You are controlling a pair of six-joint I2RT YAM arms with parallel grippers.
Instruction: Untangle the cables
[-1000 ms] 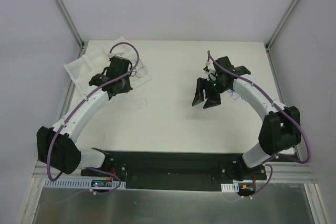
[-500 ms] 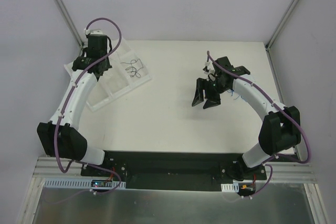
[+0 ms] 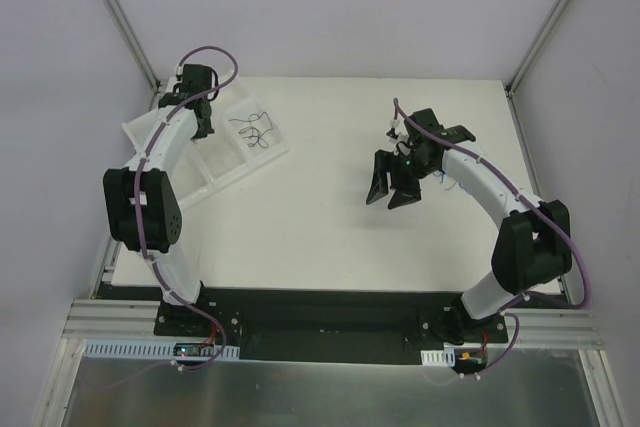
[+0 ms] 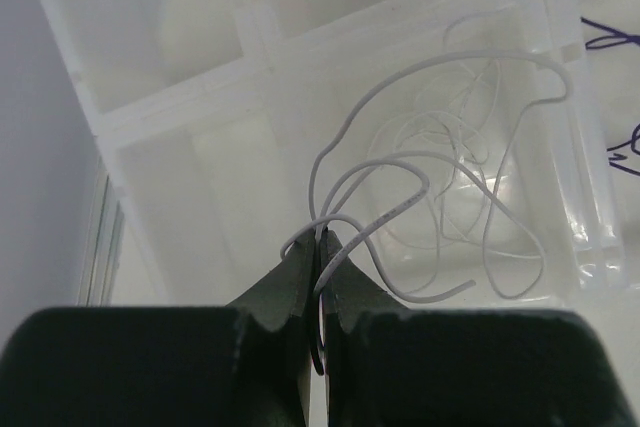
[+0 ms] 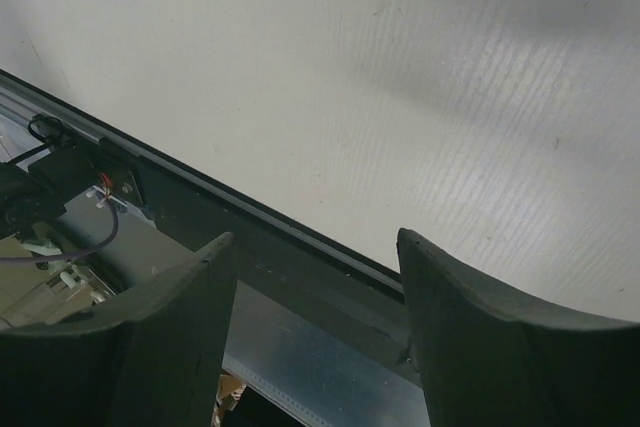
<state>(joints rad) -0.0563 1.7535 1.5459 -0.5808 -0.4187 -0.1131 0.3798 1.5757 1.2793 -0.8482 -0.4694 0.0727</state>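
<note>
A flat, matte white table (image 3: 300, 237) fills the cell, closed in by plain grey walls (image 3: 330, 7) with slanting aluminium frame posts (image 3: 118, 12) at the far corners. A black base plate (image 3: 330, 322) runs along the near edge.

A translucent white plastic tray (image 3: 215, 172) divided into compartments lies askew at the far left corner. The left gripper (image 4: 318, 237) hangs over it. Its dark fingers are pinched tight on a pale grey wire (image 4: 400, 162), which arcs up in loose loops above one compartment. A tangle of thin white wires (image 4: 470, 147) lies in that compartment. Thin purple wires (image 4: 608, 42) show in the next compartment, at the right edge of the wrist view. From above, curly thin dark cables (image 3: 253, 132) lie in a compartment just right of the left gripper (image 3: 203, 130).

The right gripper (image 3: 393, 187) is poised over bare table right of centre. Its fingers (image 5: 170, 327) are spread wide, with nothing between them.
</note>
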